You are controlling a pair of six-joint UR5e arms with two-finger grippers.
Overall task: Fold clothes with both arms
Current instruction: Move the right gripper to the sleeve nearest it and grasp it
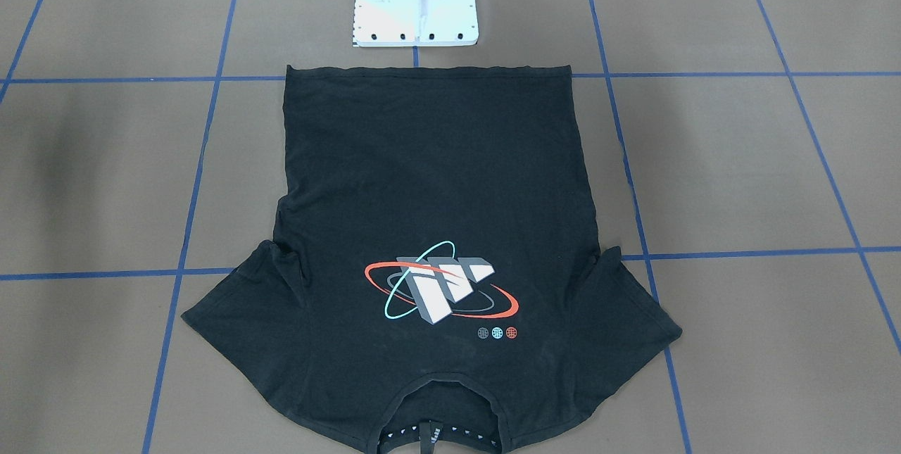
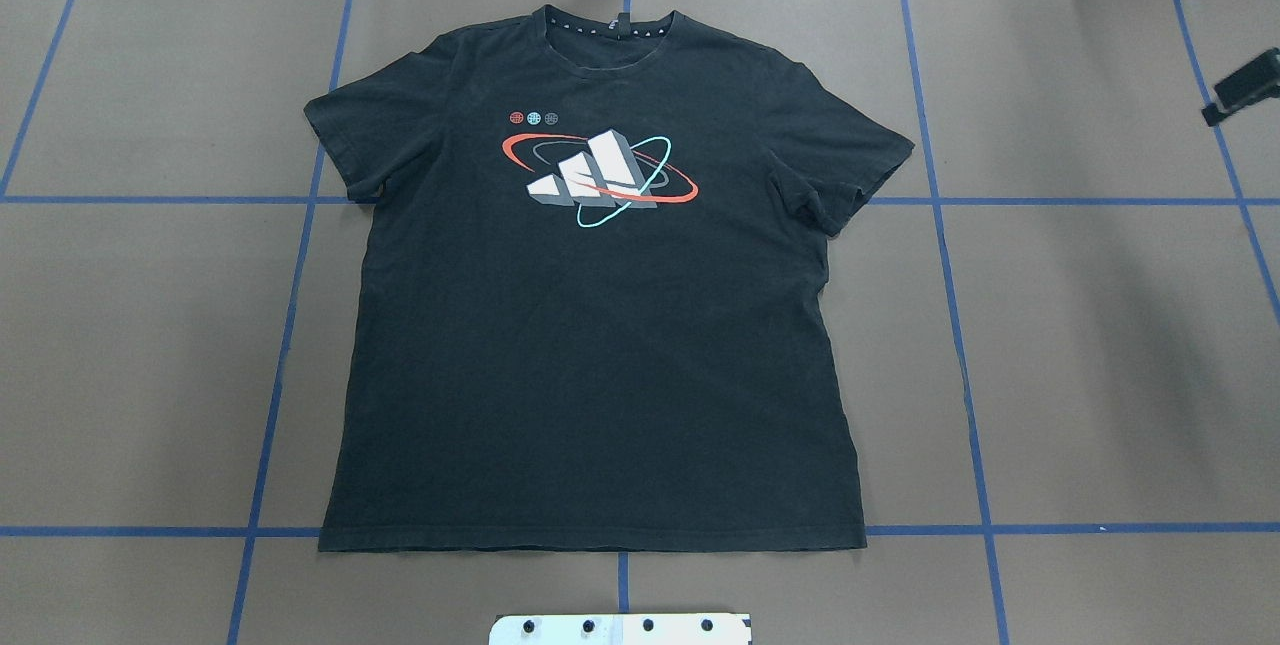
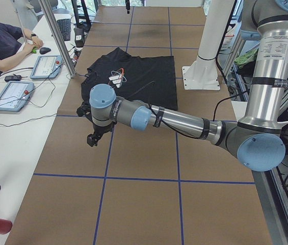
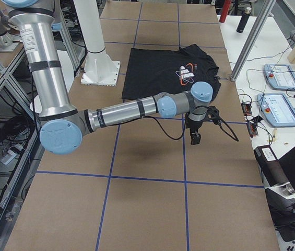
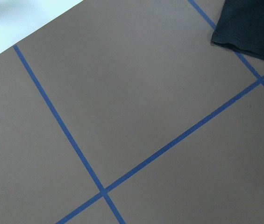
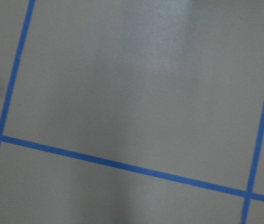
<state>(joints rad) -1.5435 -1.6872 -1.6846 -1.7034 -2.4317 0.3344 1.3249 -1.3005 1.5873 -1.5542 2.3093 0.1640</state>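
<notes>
Centre of the overhead frame, we see the black T-shirt [image 2: 600, 345] spread flat, print up, collar toward the top edge, hem near the white pedestal base [image 2: 620, 628]. We judge it is laid out ready for a first fold. Each arm hangs over bare brown table [image 2: 1100, 325], clear of the shirt. We cannot tell whether the left gripper [image 3: 94, 137] or right gripper [image 4: 195, 137] is parted; neither holds cloth.

Left end effector [image 3: 94, 138] and right end effector [image 4: 195, 137] both hang pointing down.
</notes>
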